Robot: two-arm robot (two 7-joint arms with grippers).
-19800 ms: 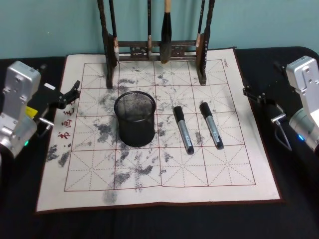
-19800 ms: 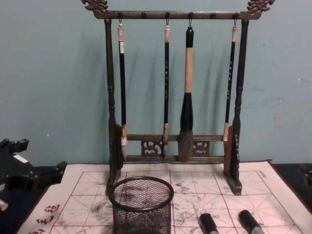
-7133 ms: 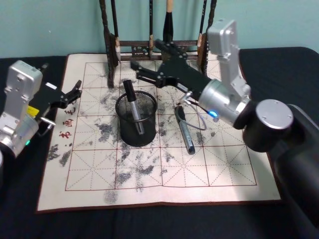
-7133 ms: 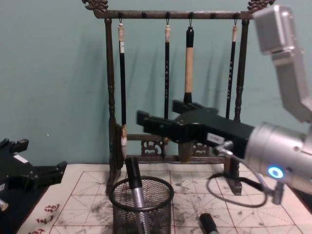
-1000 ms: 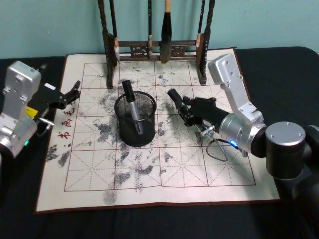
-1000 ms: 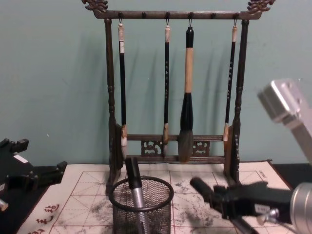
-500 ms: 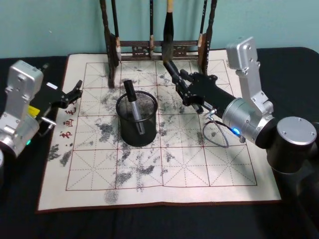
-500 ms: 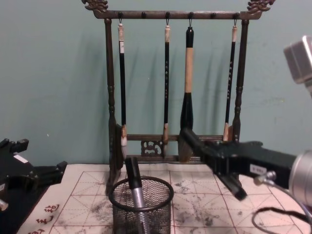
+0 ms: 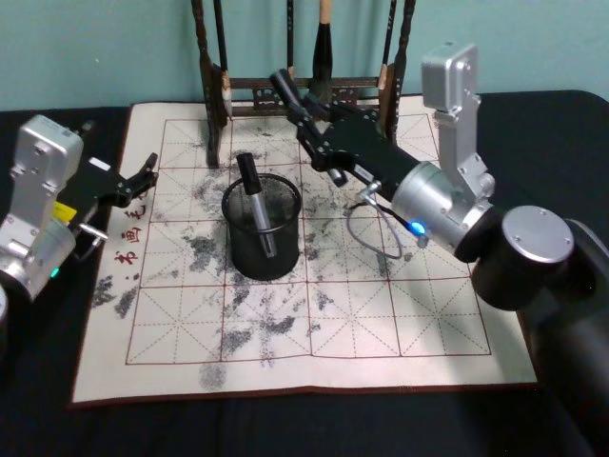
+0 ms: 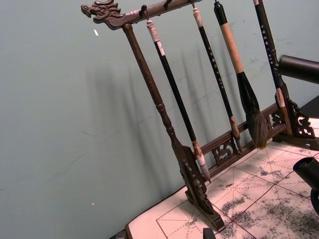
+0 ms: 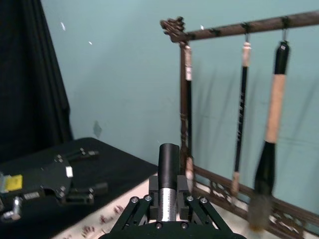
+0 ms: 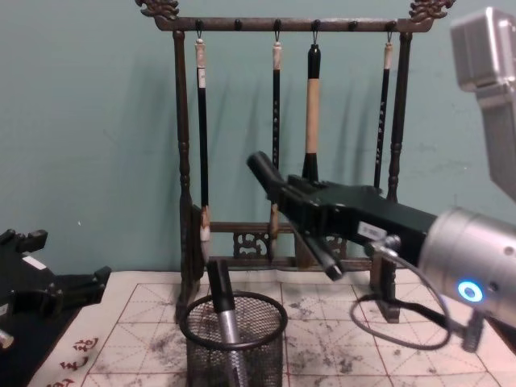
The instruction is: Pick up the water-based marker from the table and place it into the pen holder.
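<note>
- Clamped between the closed right jaws: marker (image 9: 288, 95), tilted, raised above the table (image 9: 285, 428), just behind and right of the pen holder (image 9: 262, 238).
- Standing inside it: second marker (image 9: 251, 193).
- Parked at the mat (image 9: 171, 333) edge: left jaws, parted, empty.

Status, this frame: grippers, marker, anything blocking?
Left gripper parked left of mat, jaws open. Right gripper shut on marker, aloft behind pen holder. Another marker already in holder. Brush rack close behind.

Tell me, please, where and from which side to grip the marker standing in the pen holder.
Probably by its black cap: the marker leans above the pen holder's rim, mesh enclosing its barrel, so come from above. The right gripper hangs behind, shut on a second marker; the left gripper parked at the mat's edge.
</note>
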